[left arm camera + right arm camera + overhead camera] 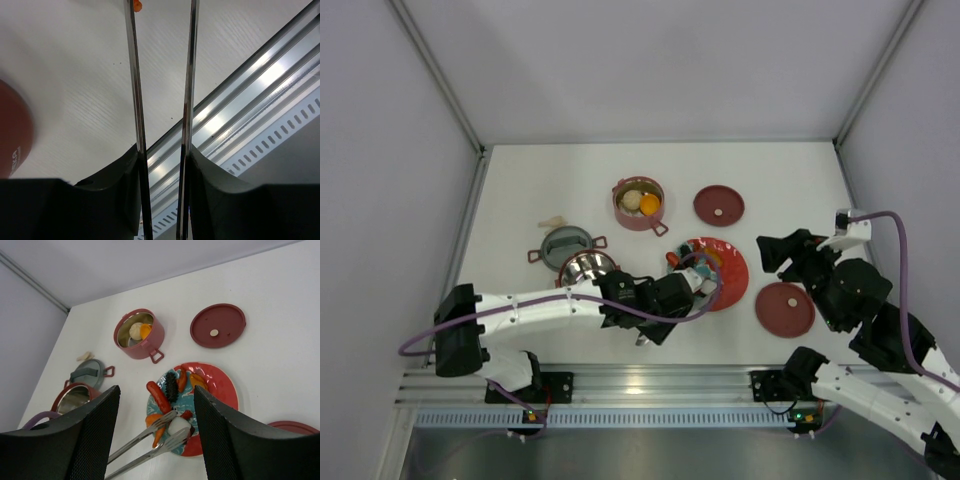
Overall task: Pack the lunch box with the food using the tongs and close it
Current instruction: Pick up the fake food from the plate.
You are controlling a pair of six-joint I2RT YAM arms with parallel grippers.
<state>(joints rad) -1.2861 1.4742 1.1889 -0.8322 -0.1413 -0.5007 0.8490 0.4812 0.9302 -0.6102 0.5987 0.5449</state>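
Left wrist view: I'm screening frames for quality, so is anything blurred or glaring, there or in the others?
Left wrist: glare streaks on the tongs and rail, a reddish shape blurred at the left edge. Right wrist: food and red plate sharp, evenly lit. Top external: soft light, a glint in the near pot.

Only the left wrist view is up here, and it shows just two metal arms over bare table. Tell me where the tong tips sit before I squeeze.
Observer: The tips of the tongs are over the red plate, one on either side of the white lump.
Operator: Report what is already packed.
Observer: The far pot holds a white piece and an orange ball.
Operator: Locate the lids.
Observer: A maroon lid lies to the right of that pot, and the second lid lies to the right of the plate, nearer the arm bases.
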